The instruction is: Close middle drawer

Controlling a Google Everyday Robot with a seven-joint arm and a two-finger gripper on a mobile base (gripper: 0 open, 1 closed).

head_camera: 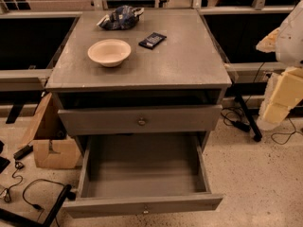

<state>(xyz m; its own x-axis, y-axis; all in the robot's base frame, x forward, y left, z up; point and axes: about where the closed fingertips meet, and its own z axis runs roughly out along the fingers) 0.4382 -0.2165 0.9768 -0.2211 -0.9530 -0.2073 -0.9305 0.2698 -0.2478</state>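
My arm (289,34) comes in at the right edge of the scene, a white shell that bends downward. My jaws hang below it, pale yellow and blocky, tilted, partly cut off by that edge.

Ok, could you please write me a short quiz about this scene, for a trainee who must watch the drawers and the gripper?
1. True or false: the middle drawer is pulled far out and its box looks empty.
2. Which thing lies on the cabinet top, to the right of the white bowl? A) the dark calculator B) a mug C) a spoon
3. Fill in: the gripper is at the ___ edge of the view, apart from the drawer's brass knob.

Key: 1 false; 2 A; 3 right.
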